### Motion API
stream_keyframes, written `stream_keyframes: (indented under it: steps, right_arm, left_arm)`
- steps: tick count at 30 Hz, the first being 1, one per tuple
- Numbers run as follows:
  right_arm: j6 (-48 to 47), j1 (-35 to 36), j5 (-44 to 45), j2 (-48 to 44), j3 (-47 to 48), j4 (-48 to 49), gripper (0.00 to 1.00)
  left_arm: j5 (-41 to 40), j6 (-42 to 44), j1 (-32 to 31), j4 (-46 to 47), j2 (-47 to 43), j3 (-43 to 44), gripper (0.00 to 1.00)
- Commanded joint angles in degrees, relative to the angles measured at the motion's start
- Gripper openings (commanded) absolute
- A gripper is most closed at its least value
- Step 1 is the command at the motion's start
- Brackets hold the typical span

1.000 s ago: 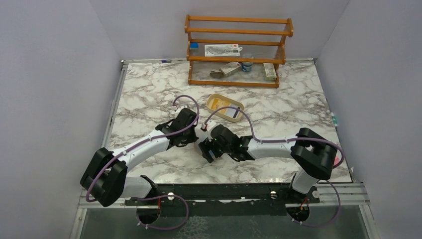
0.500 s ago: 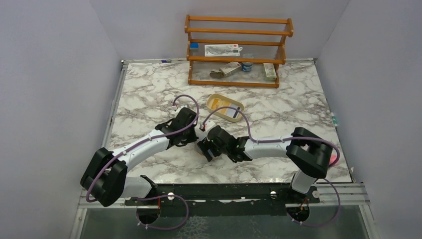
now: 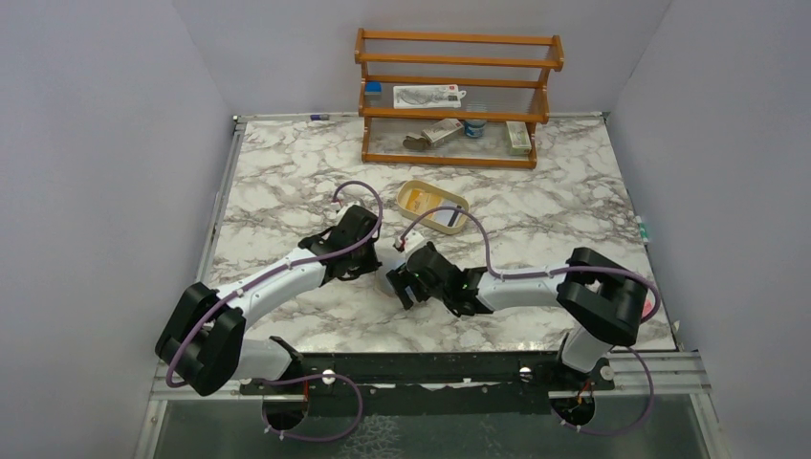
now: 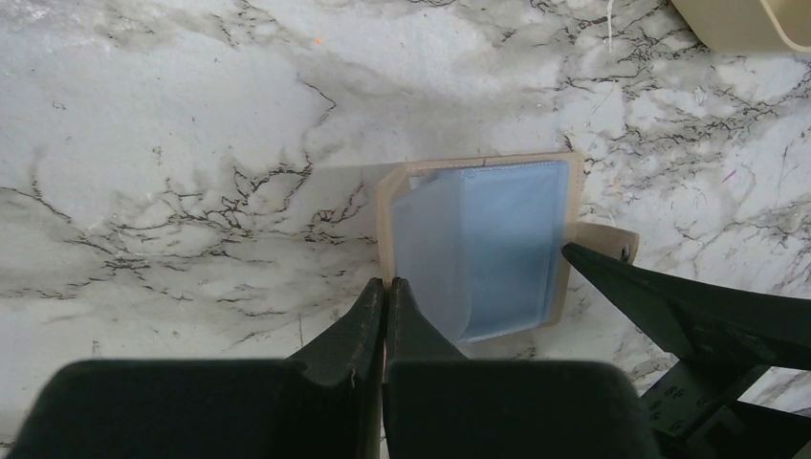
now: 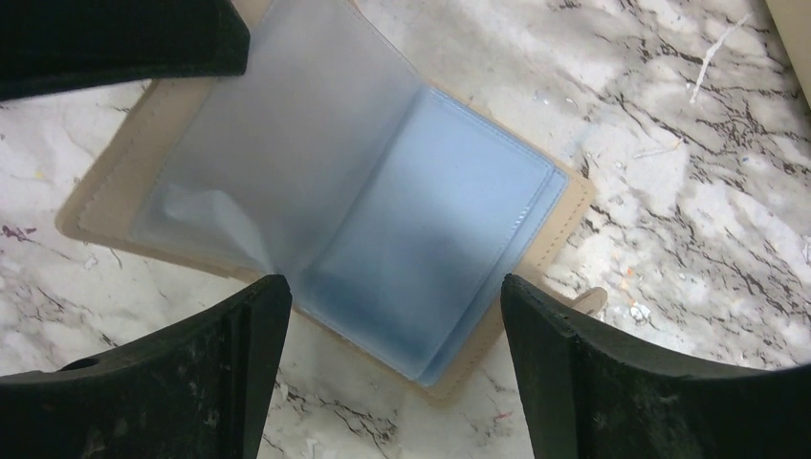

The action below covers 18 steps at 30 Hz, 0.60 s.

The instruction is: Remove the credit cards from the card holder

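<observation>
The card holder point(image 4: 478, 244) lies open on the marble, tan rim around light blue clear sleeves point(image 5: 383, 210); no card shows in them. My left gripper point(image 4: 385, 284) is shut, its tips resting on the holder's tan near-left edge. My right gripper point(image 5: 392, 287) hangs open just above the holder, one finger on each side of its near corner, touching nothing. In the top view both grippers point(image 3: 368, 271) point(image 3: 402, 285) meet mid-table and hide the holder. The credit cards lie in the oval tan tray point(image 3: 457, 203): a yellow-orange one point(image 3: 412, 197) and a whitish one with a dark band point(image 3: 443, 216).
A wooden rack point(image 3: 457, 115) stands at the back with a long white packet point(image 3: 427, 96) and small items on its shelves. The tray's rim point(image 4: 736, 24) sits just beyond the holder. Purple cables loop over both wrists.
My right gripper has shifted slightly right and away over the card holder. The left arm has stayed put.
</observation>
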Motion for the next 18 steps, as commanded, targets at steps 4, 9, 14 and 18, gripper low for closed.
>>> stream_keyframes:
  steps: [4, 9, 14, 18]
  right_arm:
    - [-0.59, 1.77, -2.42, -2.39, -2.83, 5.11, 0.87]
    - [-0.82, 2.29, -1.58, 0.28, -1.26, 5.28, 0.88]
    - [-0.99, 2.29, 1.56, 3.02, 1.79, 4.63, 0.89]
    - [-0.82, 2.30, 3.36, 3.95, 3.41, 4.68, 0.90]
  left_arm:
    - [1.41, 0.44, 0.26, -1.14, 0.74, 0.83, 0.00]
    - [1.49, 0.17, 0.34, -1.39, 0.44, 0.77, 0.00]
    - [1.78, 0.17, 0.35, -1.58, 0.18, 0.63, 0.00]
    - [2.01, 0.17, 0.35, -1.67, 0.09, 0.55, 0.00]
